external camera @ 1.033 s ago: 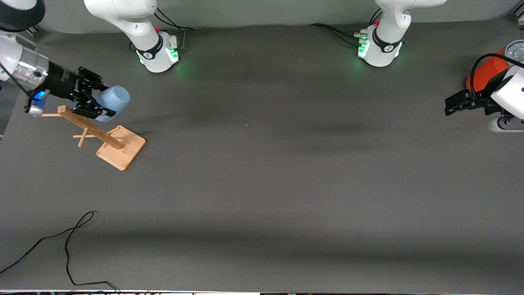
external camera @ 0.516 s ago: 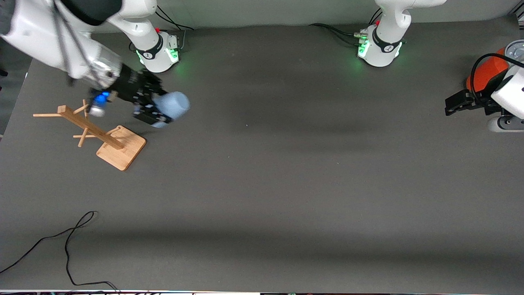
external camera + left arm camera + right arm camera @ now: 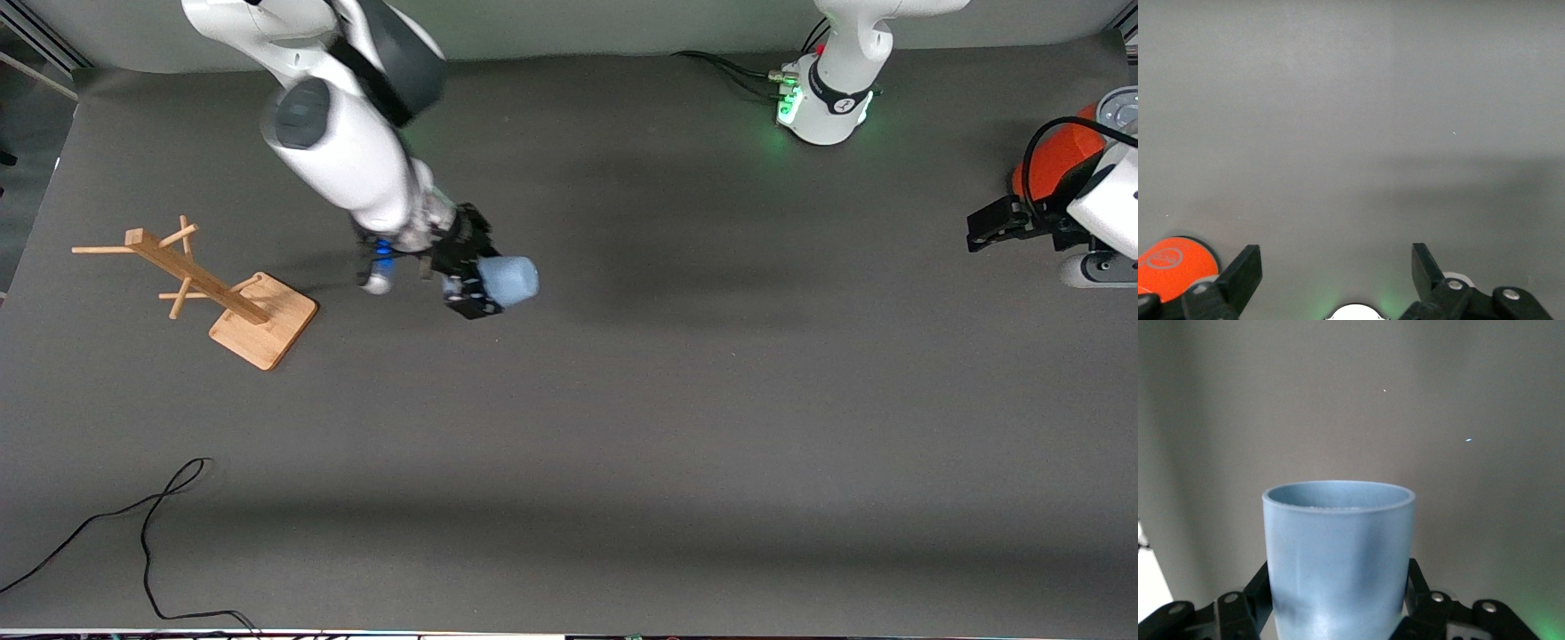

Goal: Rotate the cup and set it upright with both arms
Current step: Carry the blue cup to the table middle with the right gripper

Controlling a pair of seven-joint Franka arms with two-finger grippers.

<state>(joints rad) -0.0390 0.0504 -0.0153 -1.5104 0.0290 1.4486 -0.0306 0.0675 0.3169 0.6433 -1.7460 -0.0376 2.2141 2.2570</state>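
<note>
The right gripper (image 3: 476,286) pinches the small light-blue matte cup (image 3: 508,280) sideways over the table and might drop it, while the waiting left gripper (image 3: 1000,224) beside the orange-red can (image 3: 1053,160) hangs spread open.

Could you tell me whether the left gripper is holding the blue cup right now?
No, the left gripper is open and empty; the right gripper holds the cup.

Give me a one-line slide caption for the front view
Right gripper carries the cup sideways over the table; left gripper waits open by the can.
</note>
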